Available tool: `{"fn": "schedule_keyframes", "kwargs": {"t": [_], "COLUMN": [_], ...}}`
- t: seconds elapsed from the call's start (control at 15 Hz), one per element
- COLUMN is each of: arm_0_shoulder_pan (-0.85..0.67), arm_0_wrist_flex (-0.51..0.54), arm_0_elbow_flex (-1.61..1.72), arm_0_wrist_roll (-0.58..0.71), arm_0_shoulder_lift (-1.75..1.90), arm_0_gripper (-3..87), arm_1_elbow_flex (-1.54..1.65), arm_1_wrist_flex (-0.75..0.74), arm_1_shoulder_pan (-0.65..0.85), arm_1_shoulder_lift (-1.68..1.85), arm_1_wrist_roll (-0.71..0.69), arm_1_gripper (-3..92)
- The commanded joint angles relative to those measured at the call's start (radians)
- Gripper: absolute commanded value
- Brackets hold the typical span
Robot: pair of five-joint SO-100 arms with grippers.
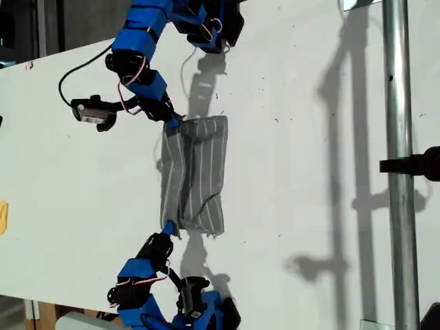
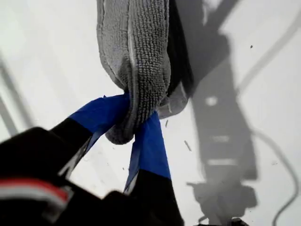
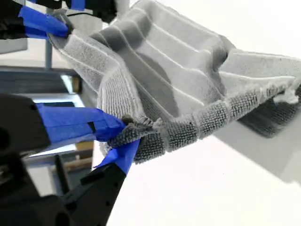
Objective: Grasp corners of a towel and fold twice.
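Above the table (image 1: pixel 309 137): the towel (image 1: pixel 199 172) hangs near the middle of the exterior view, a grey strip running from that view's top to its bottom, with its white stripes along the same line.
Towel shape: rumpled and doubled over. The side toward the exterior view's left is raised in a ridge, and the side toward that view's right hangs down in the air.
Corners (image 1: pixel 173 126): two are held, one at each end of the raised side, toward the exterior view's top and its bottom.
My first gripper (image 2: pixel 136 117): the blue-taped jaws are clamped on a bunched, rolled end of the cloth, which hangs away from them above the table – a dark shadow falls just beside it.
My second gripper (image 3: pixel 126 136): the jaws are pinched together on a frayed corner, with the towel sagging like a hammock beyond them. At the far end of that raised edge, the other blue-taped gripper grips the cloth too.
Upper arm (image 1: pixel 141 65): its tip touches the towel's corner toward the exterior view's top.
Lower arm (image 1: pixel 148 265): its tip touches the corner toward the exterior view's bottom.
Which arm is which: I cannot tell from the wrist views.
Metal pole (image 1: pixel 397 137): stands upright at the exterior view's right – well apart from the towel.
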Motion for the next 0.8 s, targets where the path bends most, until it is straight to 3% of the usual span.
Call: {"fn": "schedule_keyframes", "kwargs": {"t": [0.0, 0.33, 0.73], "arm_0_shoulder_pan": [0.052, 0.181, 0.235], "arm_0_wrist_flex": [-0.028, -0.167, -0.235], "arm_0_elbow_flex": [0.037, 0.296, 0.46], "arm_0_wrist_roll": [-0.054, -0.187, -0.273], "arm_0_shoulder_lift": [0.015, 0.032, 0.117], "arm_0_gripper": [-2.9, -2.9, -2.9], "arm_1_elbow_flex": [0.008, 0.179, 0.239], "arm_1_wrist_flex": [0.006, 0.008, -0.23], "arm_1_shoulder_pan": [-0.035, -0.129, -0.318], "arm_1_shoulder_lift": [0.06, 0.135, -0.049], "arm_1_wrist_roll": [0.023, 0.155, 0.291], "arm_1_gripper": [-0.2, -0.2, -0.2]}}
